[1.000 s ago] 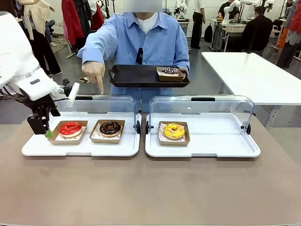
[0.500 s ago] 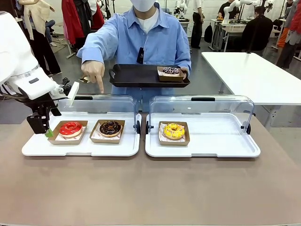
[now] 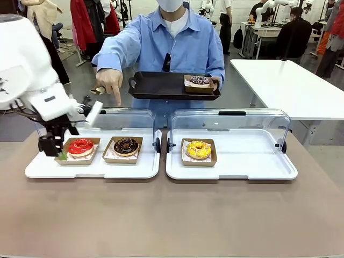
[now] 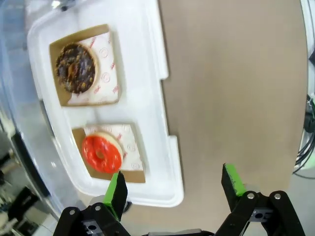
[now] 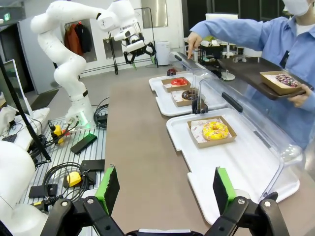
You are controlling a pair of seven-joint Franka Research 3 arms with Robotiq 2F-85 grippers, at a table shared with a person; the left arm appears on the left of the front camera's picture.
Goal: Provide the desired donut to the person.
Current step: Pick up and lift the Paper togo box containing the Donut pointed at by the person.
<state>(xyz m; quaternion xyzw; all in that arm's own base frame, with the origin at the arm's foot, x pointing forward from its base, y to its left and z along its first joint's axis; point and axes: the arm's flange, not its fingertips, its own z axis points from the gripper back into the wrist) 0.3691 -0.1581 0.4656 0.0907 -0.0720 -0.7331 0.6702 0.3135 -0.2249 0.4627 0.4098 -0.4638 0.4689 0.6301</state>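
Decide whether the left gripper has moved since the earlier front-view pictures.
Yes. The left gripper has edged right and slightly down, nearer the red donut on the unmoved white tray.

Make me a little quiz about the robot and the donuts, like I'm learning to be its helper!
1. True or false: the left gripper is shut on a donut.
2. What colour is the lone donut in the white tray on the robot's right? A brown; B yellow; C pink.
3. Fill in: the person points down with one hand and holds a black ____ with the other.

Key: 1 false, it is open, near the red donut. 2 B. 3 tray: the black tray.
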